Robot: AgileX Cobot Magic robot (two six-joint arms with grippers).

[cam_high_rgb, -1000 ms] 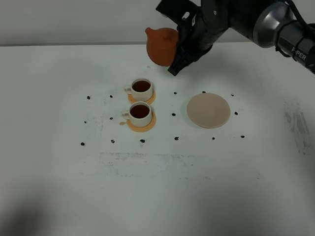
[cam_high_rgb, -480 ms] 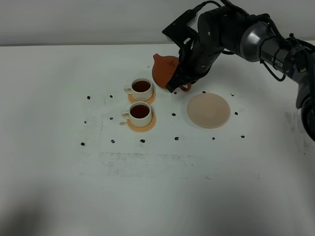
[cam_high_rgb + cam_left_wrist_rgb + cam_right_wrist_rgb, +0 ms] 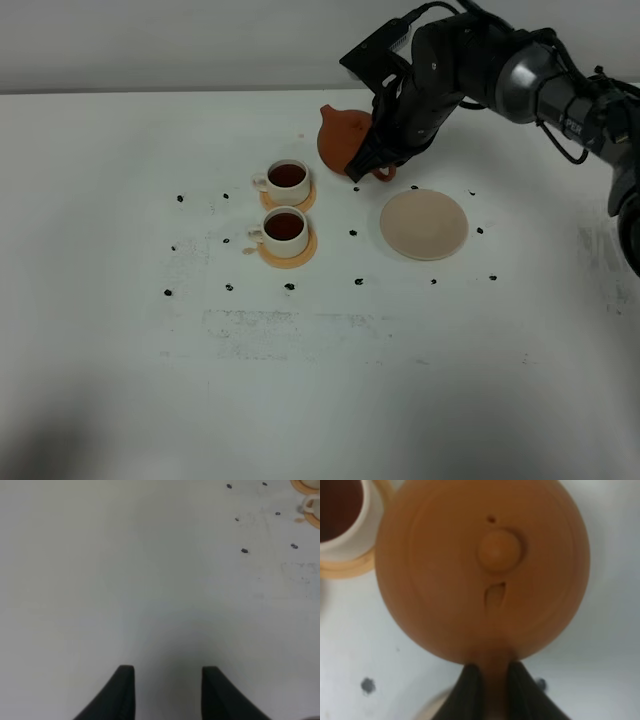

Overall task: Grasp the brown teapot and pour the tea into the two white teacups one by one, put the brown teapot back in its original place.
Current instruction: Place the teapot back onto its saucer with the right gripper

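Note:
The brown teapot (image 3: 340,140) hangs a little above the table, behind and between the far white teacup (image 3: 287,178) and the pale beige coaster (image 3: 424,224). My right gripper (image 3: 373,166) is shut on its loop handle. In the right wrist view I look straight down on the teapot's lid (image 3: 482,565), with the gripper (image 3: 492,669) pinching the handle and one tea-filled teacup (image 3: 340,515) beside it. The near teacup (image 3: 285,229) also holds dark tea. My left gripper (image 3: 167,669) hovers over bare table, fingers apart with nothing between them.
Each teacup sits on a small orange coaster (image 3: 290,252). Small black dots (image 3: 354,233) mark the white table around the cups and the beige coaster. The left wrist view catches an orange coaster's edge (image 3: 306,486) at its corner.
The right arm has come down and shifted right with the teapot, away from over the cups and nearer the beige coaster. The teapot sits more level. The left gripper is unchanged.

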